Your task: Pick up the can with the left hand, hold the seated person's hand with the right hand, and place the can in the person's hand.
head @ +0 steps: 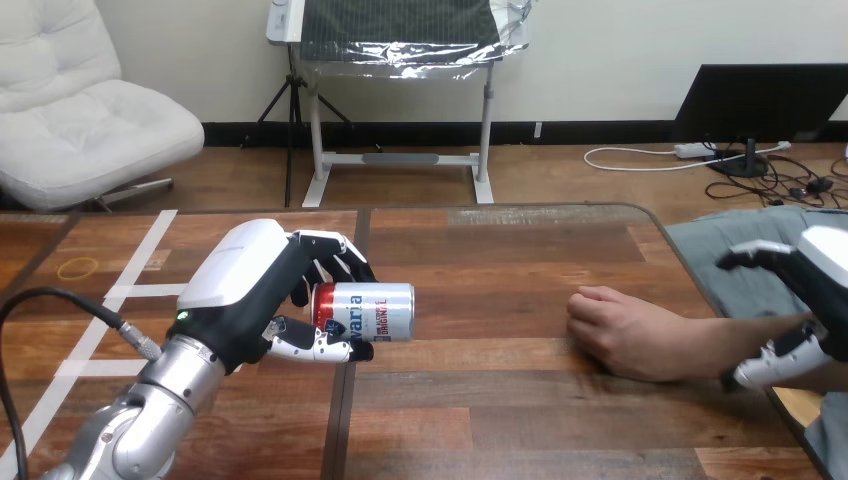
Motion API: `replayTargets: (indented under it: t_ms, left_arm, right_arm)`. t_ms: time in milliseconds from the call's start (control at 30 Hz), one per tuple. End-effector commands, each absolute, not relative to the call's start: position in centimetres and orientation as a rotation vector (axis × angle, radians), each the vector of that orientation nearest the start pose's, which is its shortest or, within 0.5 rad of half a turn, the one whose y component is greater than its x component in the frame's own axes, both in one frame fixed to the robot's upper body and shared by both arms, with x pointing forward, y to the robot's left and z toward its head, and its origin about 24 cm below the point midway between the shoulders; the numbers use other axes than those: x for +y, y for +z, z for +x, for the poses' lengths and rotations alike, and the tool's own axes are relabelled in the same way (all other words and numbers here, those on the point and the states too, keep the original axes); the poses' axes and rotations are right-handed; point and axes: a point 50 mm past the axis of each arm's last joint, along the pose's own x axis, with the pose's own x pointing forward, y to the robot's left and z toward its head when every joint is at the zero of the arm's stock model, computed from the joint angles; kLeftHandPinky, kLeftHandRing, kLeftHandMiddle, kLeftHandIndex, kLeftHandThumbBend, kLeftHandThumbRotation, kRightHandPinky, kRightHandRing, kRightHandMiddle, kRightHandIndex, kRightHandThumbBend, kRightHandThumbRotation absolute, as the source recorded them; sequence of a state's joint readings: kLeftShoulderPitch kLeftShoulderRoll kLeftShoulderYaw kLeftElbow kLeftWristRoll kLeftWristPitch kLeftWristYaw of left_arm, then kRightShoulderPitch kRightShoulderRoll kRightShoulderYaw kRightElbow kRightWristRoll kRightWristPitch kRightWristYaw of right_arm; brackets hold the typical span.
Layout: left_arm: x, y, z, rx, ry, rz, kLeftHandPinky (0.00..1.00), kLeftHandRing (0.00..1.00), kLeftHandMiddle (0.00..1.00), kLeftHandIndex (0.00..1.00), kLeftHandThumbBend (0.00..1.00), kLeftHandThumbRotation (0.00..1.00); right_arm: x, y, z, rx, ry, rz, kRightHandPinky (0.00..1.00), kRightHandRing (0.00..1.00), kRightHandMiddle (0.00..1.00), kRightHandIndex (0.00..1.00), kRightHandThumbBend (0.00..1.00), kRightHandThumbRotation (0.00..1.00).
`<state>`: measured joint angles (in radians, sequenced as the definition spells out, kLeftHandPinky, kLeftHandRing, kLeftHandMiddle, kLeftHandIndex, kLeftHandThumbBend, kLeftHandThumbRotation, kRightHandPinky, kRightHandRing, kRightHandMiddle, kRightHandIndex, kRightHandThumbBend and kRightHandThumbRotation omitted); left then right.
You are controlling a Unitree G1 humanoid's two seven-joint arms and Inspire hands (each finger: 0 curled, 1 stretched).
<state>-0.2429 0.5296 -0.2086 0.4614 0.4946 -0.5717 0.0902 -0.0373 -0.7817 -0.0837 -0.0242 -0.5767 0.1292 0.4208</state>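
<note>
Left hand [262,300] has the can [365,311]: fingers over the top, thumb underneath, wrapped round its red end. The can lies horiz., w/ its silver end pointing toward the person's hand [618,335]. The two are well apart, bare wood between them. The can is held over the left-middle of the wooden counter [500,410], close to a seam in the boards.

The person's hand rests on the counter at right, fingers loosely curled under.

Right hand [815,290] sits at the right edge by the person's forearm. It's spread wide: fingers [752,257] reach above the forearm w/ a clear gap, thumb [772,368] low beside it. Can't tell if the thumb touches; the hand isn't closed on the arm.

White tape lines [135,290] & a small yellow ring mark [77,267] are on the counter's far left.
</note>
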Motion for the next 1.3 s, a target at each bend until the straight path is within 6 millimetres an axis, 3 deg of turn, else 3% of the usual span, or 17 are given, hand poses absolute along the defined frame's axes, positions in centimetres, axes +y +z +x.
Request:
replayTargets:
  t_ms: [0,467,1267]
  left_arm:
    - [19.0,8.2,29.3,-0.456,-0.303,0.939,0.37,0.43,0.49,0.52,0.60,0.00]
    - [19.1,8.2,29.1,-0.466,-0.310,0.941,0.36,0.43,0.49,0.52,0.60,0.00]
    - [19.1,8.1,29.0,-0.463,-0.308,0.930,0.36,0.42,0.49,0.52,0.60,0.00]
  right_arm:
    - [-30.2,12.5,27.2,0.293,0.142,-1.367,0.85,0.91,0.90,0.85,0.88,0.00]
    - [-31.2,11.6,28.3,0.409,0.161,-1.478,0.86,0.91,0.90,0.85,0.87,0.00]
    - [-31.2,10.3,30.0,0.492,0.213,-1.597,0.87,0.91,0.91,0.86,0.82,0.06]
